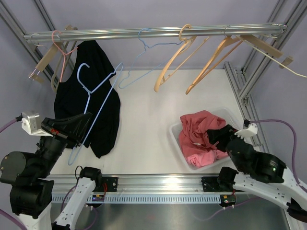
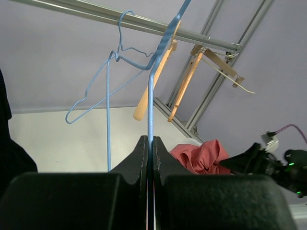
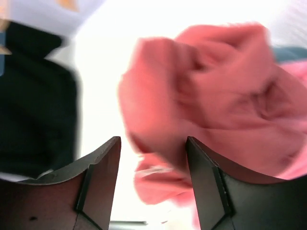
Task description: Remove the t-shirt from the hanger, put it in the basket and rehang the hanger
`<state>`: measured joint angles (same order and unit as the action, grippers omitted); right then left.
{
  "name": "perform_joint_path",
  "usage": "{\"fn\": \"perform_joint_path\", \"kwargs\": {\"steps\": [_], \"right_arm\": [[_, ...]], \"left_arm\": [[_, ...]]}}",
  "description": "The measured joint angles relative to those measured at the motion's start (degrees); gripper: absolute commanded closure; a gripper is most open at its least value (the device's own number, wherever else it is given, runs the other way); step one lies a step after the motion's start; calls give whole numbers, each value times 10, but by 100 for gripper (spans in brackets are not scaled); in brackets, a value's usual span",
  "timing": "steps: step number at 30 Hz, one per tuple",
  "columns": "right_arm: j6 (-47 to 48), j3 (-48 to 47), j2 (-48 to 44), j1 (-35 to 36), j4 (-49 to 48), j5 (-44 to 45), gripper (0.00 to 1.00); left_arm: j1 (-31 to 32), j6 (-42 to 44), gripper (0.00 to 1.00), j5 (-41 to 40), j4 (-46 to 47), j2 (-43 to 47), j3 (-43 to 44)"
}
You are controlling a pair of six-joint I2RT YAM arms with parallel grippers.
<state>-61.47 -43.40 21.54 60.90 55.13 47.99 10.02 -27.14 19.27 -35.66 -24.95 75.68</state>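
Top external: pink t-shirt (image 1: 196, 132) crumpled in white bin (image 1: 173, 135).

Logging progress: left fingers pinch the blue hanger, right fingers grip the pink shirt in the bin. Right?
No. The right wrist view shows the right fingers open over the pink shirt in the bin. The left fingers pinch the blue hanger.

Lit evenly and boxed in by plain lilac walls (image 1: 144, 12), with aluminium struts (image 1: 12, 23) slanting at both sides, a silver rail (image 1: 144, 32) overhead and a white tabletop (image 1: 144, 120) below.
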Motion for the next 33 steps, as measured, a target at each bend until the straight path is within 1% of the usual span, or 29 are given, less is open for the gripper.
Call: {"fn": "perform_joint_path", "kwargs": {"steps": [2,3,5,6,7,9,10,12,14,18,20,22,25,27,28,33], "right_arm": [[31,-60,11,0,-4,-25,36],[49,-87,19,0,-5,-37,39],[87,-131,39,0,-13,-64,52],[104,-144,50,0,-20,-78,61],[124,-153,62,0,-28,-90,79],[156,-159,89,0,-44,-101,95],[169,-159,107,0,-51,-99,100],[200,-158,151,-2,-70,-86,100],[237,-157,193,-21,-97,-87,100],[283,-135,259,-148,-181,-156,100],[284,-99,276,-184,-216,-184,100],[272,-42,281,-196,-241,-208,100],[226,64,258,-197,-270,-231,100],[189,128,222,-198,-285,-246,100],[162,166,188,-198,-297,-256,100],[110,222,73,-198,-308,-265,100]], "left_arm": [[0,3,100,-7,-4,-2,-3],[0,4,100,-10,-6,-3,-4],[0,7,100,-18,-7,-7,-6],[0,9,100,-23,-7,-9,-7],[0,11,100,-29,-7,-10,-9],[0,15,100,-40,-8,-17,-13],[0,17,100,-45,-9,-22,-14],[0,20,100,-52,-8,-34,-14],[0,22,100,-58,-8,-49,-14],[0,23,100,-63,-9,-77,-13],[0,24,100,-63,-9,-89,-10],[0,27,100,-63,-10,-101,-5],[0,28,100,-63,-7,-117,1],[0,29,100,-63,-6,-128,2],[0,30,100,-64,-6,-135,2],[0,34,100,-61,-2,-184,14]]}}
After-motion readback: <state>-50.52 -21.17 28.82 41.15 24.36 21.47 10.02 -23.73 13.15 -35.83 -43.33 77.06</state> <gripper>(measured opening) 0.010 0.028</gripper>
